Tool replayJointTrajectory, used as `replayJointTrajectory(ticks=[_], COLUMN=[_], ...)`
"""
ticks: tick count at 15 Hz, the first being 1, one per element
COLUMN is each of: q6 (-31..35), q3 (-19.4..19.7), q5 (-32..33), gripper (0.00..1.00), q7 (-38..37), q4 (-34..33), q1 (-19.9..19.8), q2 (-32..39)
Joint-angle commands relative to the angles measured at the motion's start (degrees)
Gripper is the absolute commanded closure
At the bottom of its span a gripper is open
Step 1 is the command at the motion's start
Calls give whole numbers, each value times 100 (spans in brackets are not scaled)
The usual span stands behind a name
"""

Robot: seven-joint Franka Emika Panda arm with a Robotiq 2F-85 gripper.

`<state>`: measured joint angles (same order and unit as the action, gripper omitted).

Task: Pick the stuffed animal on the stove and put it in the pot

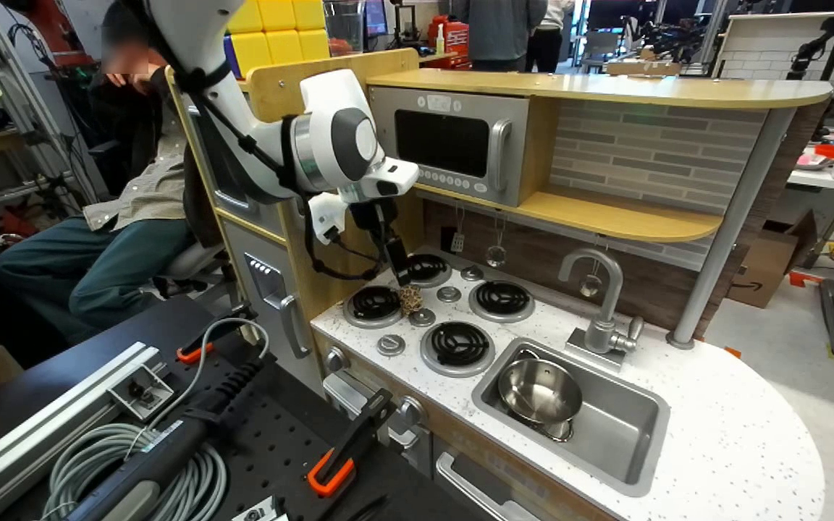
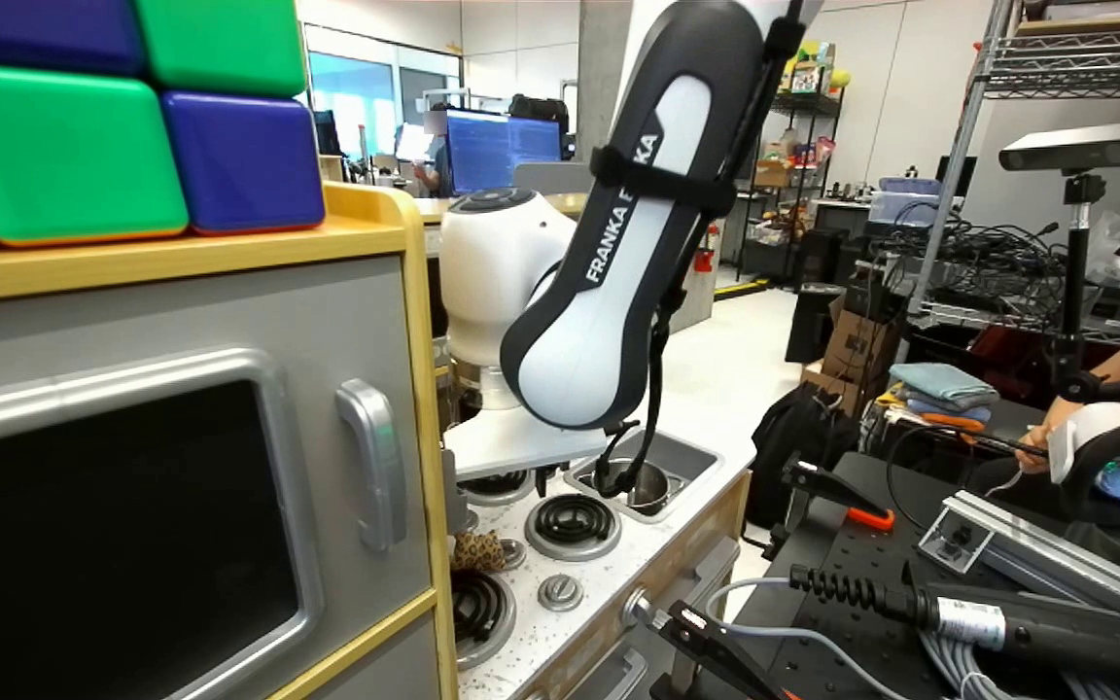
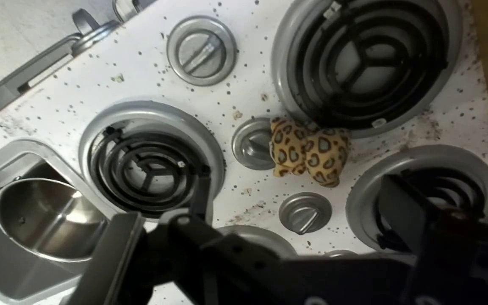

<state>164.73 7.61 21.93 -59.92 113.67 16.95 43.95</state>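
Note:
The stuffed animal (image 3: pixel 309 151) is small, tan and leopard-spotted. It lies on the white stove (image 3: pixel 248 199) between burners, touching a silver knob; it shows in both exterior views (image 1: pixel 410 299) (image 2: pixel 478 551). The shiny steel pot (image 3: pixel 53 220) sits in the sink, right of the burners in an exterior view (image 1: pixel 540 391). My gripper (image 3: pixel 301 197) is open and empty, its fingers wide apart above the stove. In the wrist view the toy lies beyond the gap between the fingertips. In an exterior view the gripper (image 1: pixel 397 262) is close above the toy. Elsewhere the arm mostly hides the gripper.
The grey sink basin (image 1: pixel 627 434) with a faucet (image 1: pixel 605 304) stands beside the burners. A microwave (image 1: pixel 453 141) and wooden shelf (image 1: pixel 620 210) overhang the back of the stove. A tall wooden cabinet side (image 1: pixel 301 268) borders the stove. A black table (image 1: pixel 272 427) holds clamps and cables.

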Motion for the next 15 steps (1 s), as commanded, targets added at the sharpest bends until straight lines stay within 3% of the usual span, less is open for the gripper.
replayJointTrajectory(ticks=[1,7,15], q6=[281,447,1184], q3=[423,707,710], q5=[-448,-892,-1431], gripper=[0,0,0], q7=[169,623,1057], q4=[-761,-1065,-303], q1=[449,795,818], q2=[778,1199,943])
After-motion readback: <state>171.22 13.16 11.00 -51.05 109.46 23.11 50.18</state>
